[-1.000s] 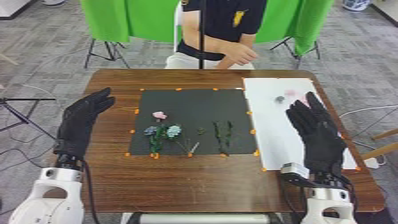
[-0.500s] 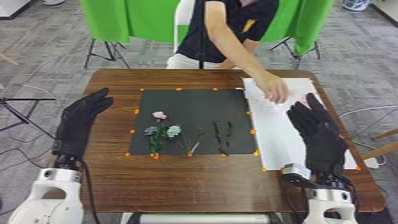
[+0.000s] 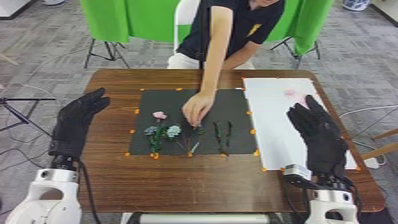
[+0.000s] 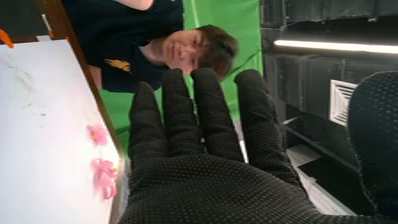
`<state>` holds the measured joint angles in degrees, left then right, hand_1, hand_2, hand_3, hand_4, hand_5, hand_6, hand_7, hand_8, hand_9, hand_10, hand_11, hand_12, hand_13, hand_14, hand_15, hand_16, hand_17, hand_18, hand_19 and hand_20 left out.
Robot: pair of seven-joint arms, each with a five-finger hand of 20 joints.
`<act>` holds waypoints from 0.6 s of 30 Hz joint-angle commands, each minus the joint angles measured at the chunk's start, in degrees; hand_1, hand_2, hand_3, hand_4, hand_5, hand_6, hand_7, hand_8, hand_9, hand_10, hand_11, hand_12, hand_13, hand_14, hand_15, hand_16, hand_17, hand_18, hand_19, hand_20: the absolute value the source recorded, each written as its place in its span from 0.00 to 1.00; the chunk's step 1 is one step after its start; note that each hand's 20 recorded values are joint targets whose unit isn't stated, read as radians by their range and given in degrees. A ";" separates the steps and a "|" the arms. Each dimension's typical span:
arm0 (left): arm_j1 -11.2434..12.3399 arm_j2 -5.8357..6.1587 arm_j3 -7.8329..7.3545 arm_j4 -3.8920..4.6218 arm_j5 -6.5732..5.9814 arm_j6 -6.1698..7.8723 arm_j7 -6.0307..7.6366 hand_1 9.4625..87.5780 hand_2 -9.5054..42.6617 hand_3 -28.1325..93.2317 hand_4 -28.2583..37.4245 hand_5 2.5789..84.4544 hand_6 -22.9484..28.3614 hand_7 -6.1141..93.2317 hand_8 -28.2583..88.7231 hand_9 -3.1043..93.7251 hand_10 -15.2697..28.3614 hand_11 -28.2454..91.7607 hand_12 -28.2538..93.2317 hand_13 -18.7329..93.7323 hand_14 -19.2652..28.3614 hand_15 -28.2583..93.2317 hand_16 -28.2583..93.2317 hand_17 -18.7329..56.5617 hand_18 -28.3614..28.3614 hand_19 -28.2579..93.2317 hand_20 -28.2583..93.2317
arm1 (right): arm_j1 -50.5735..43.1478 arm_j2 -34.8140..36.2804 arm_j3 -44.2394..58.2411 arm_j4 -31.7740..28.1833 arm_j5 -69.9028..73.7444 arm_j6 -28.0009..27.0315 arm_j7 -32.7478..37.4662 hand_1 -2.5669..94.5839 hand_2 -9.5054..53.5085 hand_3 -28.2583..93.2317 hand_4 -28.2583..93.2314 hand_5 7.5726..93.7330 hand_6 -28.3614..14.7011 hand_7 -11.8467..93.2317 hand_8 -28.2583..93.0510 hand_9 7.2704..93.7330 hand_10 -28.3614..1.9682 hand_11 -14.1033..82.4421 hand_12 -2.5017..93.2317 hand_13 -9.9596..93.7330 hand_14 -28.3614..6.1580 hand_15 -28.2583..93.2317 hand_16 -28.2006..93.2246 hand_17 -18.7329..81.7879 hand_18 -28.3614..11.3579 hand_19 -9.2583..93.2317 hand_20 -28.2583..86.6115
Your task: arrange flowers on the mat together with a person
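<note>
The dark mat lies flat; towards the robot's left, a pink bloom sits just beyond pale blue ones with green stems. Slim green sprigs lie rightward; pink flowers rest on white paper.

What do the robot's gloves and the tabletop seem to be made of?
The right hand wears black knit fabric, matt, with a fine dotted texture that suggests grip dots. The tabletop looks like brown wood or wood veneer, with a slight sheen, judging by its streaky grain.

head: high, forward-down | right wrist: close, rolled, across table | shared: white sheet, pink flowers
</note>
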<state>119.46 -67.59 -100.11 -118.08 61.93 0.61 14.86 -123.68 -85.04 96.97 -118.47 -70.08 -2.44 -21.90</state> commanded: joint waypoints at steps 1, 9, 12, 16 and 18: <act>0.40 -0.72 -0.59 0.00 -0.37 0.28 -0.88 0.16 0.24 0.75 0.04 0.53 0.53 0.19 0.20 0.49 0.66 0.38 0.35 0.46 0.74 0.31 0.27 0.28 0.68 0.26 0.34 | -0.89 -0.37 0.06 -0.62 -0.95 -0.33 0.03 0.12 0.16 0.93 0.08 0.37 0.65 0.22 0.15 0.40 0.46 0.19 0.14 0.42 0.45 0.32 0.35 0.39 0.44 0.11 0.51; 0.66 -0.58 -0.71 -0.06 -0.60 0.48 -0.87 0.16 0.24 0.75 0.04 0.52 0.53 0.19 0.20 0.49 0.66 0.38 0.35 0.46 0.74 0.31 0.27 0.28 0.68 0.26 0.34 | -0.69 -0.07 0.10 -0.45 -1.14 -0.47 0.17 0.12 0.16 0.93 0.08 0.38 0.65 0.23 0.15 0.41 0.45 0.19 0.15 0.42 0.45 0.32 0.35 0.40 0.44 0.11 0.51; 0.70 -0.66 -0.76 -0.02 -0.70 0.52 -0.94 0.16 0.24 0.75 0.04 0.53 0.53 0.19 0.20 0.49 0.66 0.38 0.35 0.46 0.74 0.31 0.27 0.28 0.68 0.26 0.34 | -0.80 -0.11 0.08 -0.50 -1.14 -0.19 0.19 0.12 0.16 0.93 0.08 0.38 0.65 0.23 0.15 0.41 0.45 0.19 0.15 0.42 0.44 0.32 0.35 0.40 0.44 0.11 0.51; 0.63 -0.64 -0.89 0.08 -0.69 0.47 -0.93 0.17 0.24 0.75 0.04 0.53 0.53 0.19 0.20 0.49 0.66 0.38 0.35 0.46 0.74 0.31 0.27 0.28 0.68 0.26 0.34 | -0.85 -0.06 0.17 -0.48 -1.24 -0.22 0.23 0.13 0.15 0.93 0.08 0.38 0.64 0.23 0.15 0.41 0.45 0.19 0.15 0.42 0.45 0.32 0.35 0.40 0.44 0.11 0.51; 0.65 -0.83 -1.02 0.07 -0.69 0.49 -1.01 0.17 0.24 0.75 0.04 0.53 0.53 0.19 0.20 0.49 0.66 0.38 0.35 0.46 0.74 0.31 0.27 0.28 0.68 0.26 0.34 | -0.83 0.08 0.18 -0.44 -1.31 -0.29 0.37 0.13 0.15 0.93 0.08 0.38 0.64 0.23 0.15 0.41 0.45 0.19 0.15 0.42 0.45 0.32 0.35 0.40 0.44 0.11 0.51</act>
<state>119.54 -67.82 -100.69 -118.07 61.62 0.64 14.49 -123.67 -84.99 97.05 -118.47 -70.77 -2.60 -21.59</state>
